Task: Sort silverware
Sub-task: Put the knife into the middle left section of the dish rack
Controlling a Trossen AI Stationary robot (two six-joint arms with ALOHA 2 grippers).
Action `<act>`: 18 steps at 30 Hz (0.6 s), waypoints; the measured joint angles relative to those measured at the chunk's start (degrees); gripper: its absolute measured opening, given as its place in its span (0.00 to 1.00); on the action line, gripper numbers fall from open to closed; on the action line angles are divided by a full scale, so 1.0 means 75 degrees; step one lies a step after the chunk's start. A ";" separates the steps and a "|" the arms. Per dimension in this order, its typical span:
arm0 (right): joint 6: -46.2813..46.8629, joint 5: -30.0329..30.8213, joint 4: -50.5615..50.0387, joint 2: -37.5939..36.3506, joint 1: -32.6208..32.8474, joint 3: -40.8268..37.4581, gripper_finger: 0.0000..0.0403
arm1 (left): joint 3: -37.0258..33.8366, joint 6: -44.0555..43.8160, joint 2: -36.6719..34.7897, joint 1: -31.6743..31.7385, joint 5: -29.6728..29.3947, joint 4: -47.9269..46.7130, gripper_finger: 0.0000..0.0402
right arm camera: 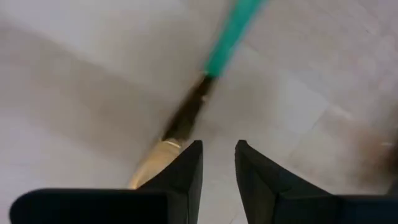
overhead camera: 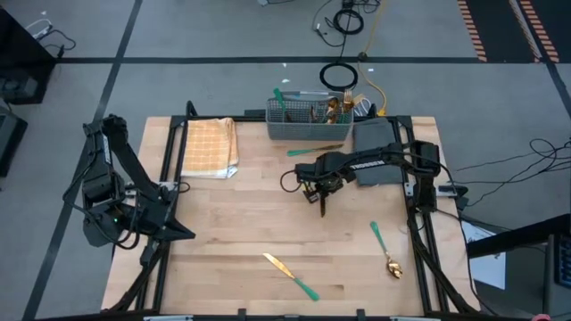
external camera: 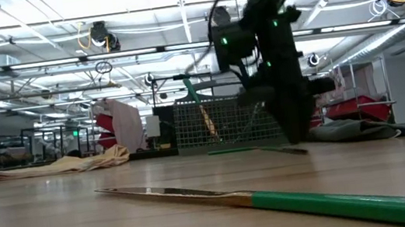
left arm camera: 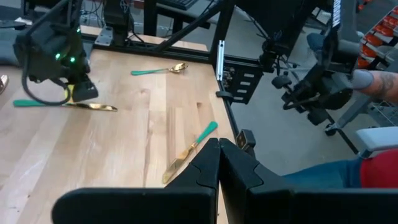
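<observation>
Pale wooden counter (overhead camera: 241,223) sits on a grey floor, with a grey slotted basket (overhead camera: 308,120) at its far edge and a tan checked cloth (overhead camera: 210,147) near the far left corner.

Reaching in from the right side, the right arm stretches toward the counter's middle, its wrist bent so the right pincer (overhead camera: 322,207) points down at the wood, just on the near side of the basket. The fingers (right arm camera: 186,168) stand narrowly apart, nothing between them. A teal-handled piece (right arm camera: 205,81) lies on the counter beside the fingertips, gold end next to one finger, its handle running away from the pincer; the left wrist view shows it lying flat under that arm (left arm camera: 62,104).

Folded back at the counter's left edge, the left arm keeps its left pincer (left arm camera: 219,152) shut and empty.

A knife (overhead camera: 291,275) lies near the front edge, long axis diagonal, gold blade toward the far left, teal handle toward the near right. A spoon (overhead camera: 385,251) lies near the right edge, handle toward the far side, gold bowl toward the near side. More silverware (overhead camera: 335,109) stands upright in the basket.
</observation>
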 joint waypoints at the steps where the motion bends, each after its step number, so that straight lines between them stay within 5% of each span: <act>1: -0.0017 0.0026 -0.0089 -0.0005 0.0073 0.0158 0.20 | 0.0000 0.0000 0.0000 0.0000 0.0001 0.0000 0.03; 11: -0.0347 0.0601 -0.0056 -0.0022 -0.0067 0.0947 0.21 | 0.0000 0.0000 0.0000 -0.0003 0.0124 0.0000 0.03; 18: -0.0361 0.0658 -0.0096 0.0253 -0.0449 0.0935 0.35 | 0.0001 0.0003 0.0000 -0.0003 0.0196 -0.0072 0.03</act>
